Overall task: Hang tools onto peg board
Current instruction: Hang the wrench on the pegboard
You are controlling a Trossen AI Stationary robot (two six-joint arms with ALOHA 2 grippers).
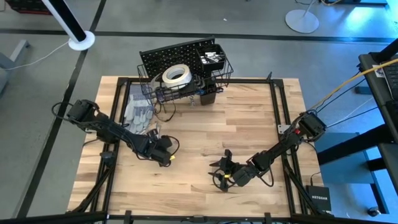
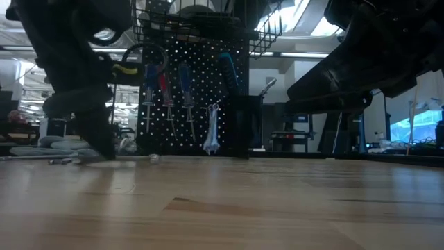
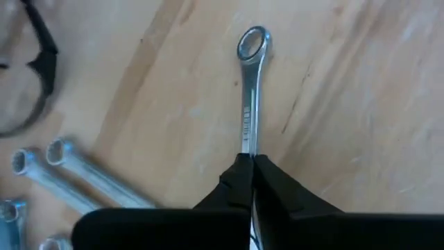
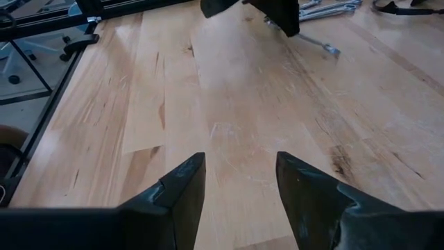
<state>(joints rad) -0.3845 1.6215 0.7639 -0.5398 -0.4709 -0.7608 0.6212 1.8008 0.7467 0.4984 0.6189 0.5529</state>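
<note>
Left gripper (image 3: 250,167): shut above the wrench's shaft, low over the table (image 1: 249,124).
Wrench: flat on the wood, ring end pointing away from the fingers.
Right gripper (image 4: 239,184): parked apart, fingers spread, holding nothing.
Peg board (image 2: 191,90): upright at the table's far edge, screwdrivers and one wrench already hung.
Lift: straight up, level, clear of the spare wrenches (image 3: 62,173) beside.
Hanging: ring end presented to a free hook.

A shiny silver metal wrench (image 3: 250,97) lies on the pale, grained, matt wooden table (image 3: 361,104).
</note>
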